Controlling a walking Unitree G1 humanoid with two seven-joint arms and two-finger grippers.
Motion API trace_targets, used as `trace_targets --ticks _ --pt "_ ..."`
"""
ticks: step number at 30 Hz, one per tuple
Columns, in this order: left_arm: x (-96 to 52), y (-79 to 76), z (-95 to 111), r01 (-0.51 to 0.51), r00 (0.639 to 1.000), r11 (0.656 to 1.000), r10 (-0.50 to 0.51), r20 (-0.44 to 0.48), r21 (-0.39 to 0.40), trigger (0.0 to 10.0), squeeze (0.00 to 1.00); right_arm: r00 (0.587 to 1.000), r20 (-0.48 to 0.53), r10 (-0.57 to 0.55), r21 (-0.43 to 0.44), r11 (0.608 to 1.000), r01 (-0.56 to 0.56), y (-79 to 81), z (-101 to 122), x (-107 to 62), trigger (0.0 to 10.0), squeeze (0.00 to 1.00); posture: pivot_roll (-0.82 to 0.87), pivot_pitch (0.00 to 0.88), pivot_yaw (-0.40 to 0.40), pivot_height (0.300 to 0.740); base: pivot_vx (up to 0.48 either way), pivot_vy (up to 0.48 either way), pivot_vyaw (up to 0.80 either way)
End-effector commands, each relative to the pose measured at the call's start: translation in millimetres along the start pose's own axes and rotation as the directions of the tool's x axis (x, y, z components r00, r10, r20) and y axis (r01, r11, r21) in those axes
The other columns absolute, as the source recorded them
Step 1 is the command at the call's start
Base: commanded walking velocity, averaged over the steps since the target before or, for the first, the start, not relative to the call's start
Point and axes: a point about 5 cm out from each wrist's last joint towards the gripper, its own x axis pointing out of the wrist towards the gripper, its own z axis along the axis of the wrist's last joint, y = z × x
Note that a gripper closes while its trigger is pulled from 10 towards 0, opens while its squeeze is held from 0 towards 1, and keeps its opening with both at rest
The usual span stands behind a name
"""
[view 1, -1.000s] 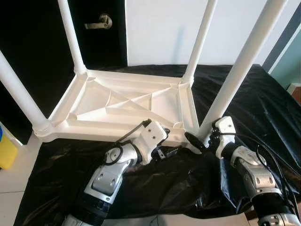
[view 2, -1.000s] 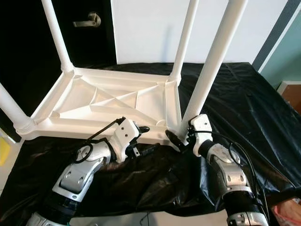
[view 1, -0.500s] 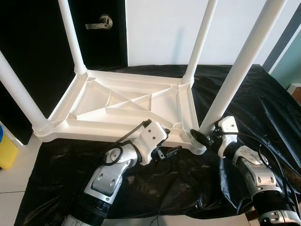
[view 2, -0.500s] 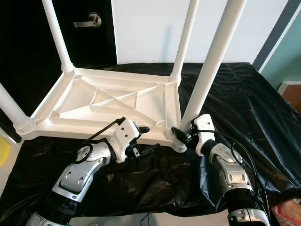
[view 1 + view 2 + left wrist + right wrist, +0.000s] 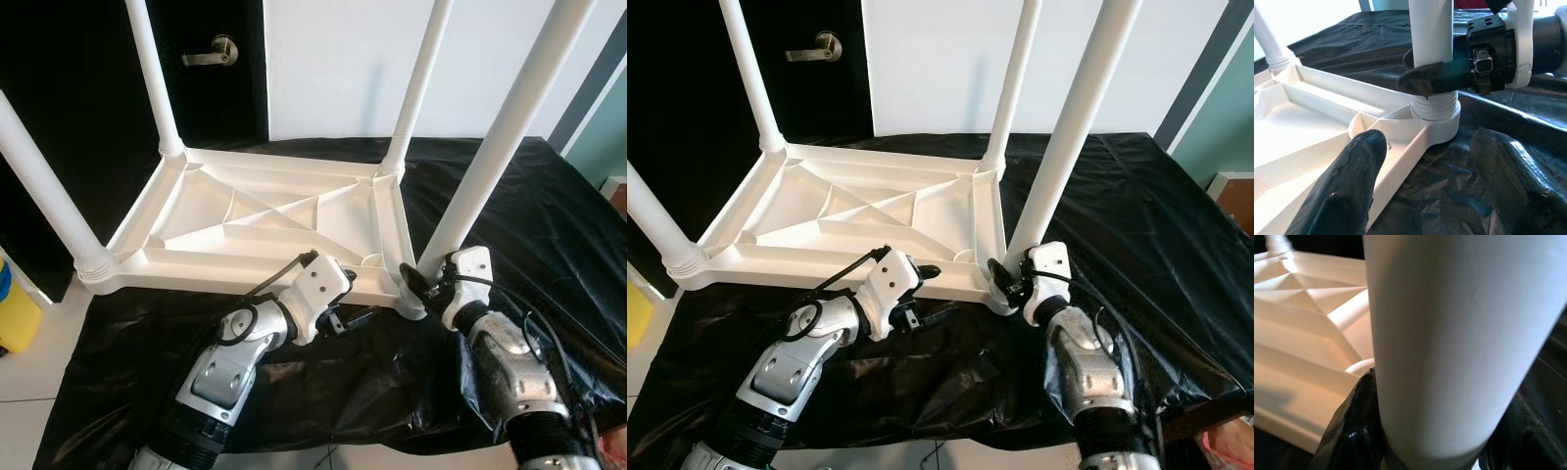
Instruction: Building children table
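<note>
Crinkled black plastic sheet (image 5: 549, 215) under upturned ribbed white plastic tabletop (image 5: 265, 220), right gripper (image 5: 1007, 277) clamped round smooth white cylindrical leg (image 5: 480, 186), left gripper (image 5: 355, 318) fingers apart astride tabletop's near edge.

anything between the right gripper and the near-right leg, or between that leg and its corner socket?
Nothing visible. The right gripper is closed around the near-right leg just above its base, and the leg's threaded end already sits in the corner socket of the upturned tabletop. The left gripper hovers open beside that corner, not blocking.
</note>
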Motion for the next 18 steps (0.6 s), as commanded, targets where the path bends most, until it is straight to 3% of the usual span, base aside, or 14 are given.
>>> trace_targets --ticks 1,7,10,14,18 --pt "0.7 0.5 -3.3 -0.034 0.999 0.999 0.034 -0.008 -0.007 10.0 0.00 0.996 -0.071 -0.051 0.003 0.999 0.052 -6.5 -12.4 -5.2 10.0 0.00 0.01 0.000 -0.037 0.740 0.000 0.000 0.00" --pt "1.0 -0.3 -6.2 -0.038 0.999 0.999 0.037 -0.013 -0.011 10.0 0.00 0.972 -0.077 -0.220 0.044 0.974 0.224 8.8 -17.1 -12.4 10.0 0.00 0.00 0.000 -0.045 0.740 0.000 0.000 0.00" --pt "2.4 -1.3 -6.5 -0.037 0.999 0.999 0.037 -0.011 -0.012 10.0 0.00 0.922 -0.097 -0.376 0.090 0.919 0.384 26.8 -19.1 -16.9 10.0 0.00 0.00 0.000 -0.053 0.740 0.000 0.000 0.00" --pt "2.7 -1.3 -6.7 -0.038 0.999 0.999 0.038 -0.010 -0.011 10.0 0.00 0.913 -0.098 -0.396 0.106 0.908 0.405 38.6 -17.1 -14.9 10.0 0.00 0.01 0.000 -0.054 0.740 0.000 0.000 0.00" --pt "3.1 -1.4 -7.0 -0.037 0.999 0.999 0.037 -0.010 -0.011 10.0 0.00 0.909 -0.081 -0.410 0.110 0.902 0.417 35.9 -13.5 -13.4 10.0 0.00 0.01 0.000 -0.051 0.740 0.000 0.000 0.00"
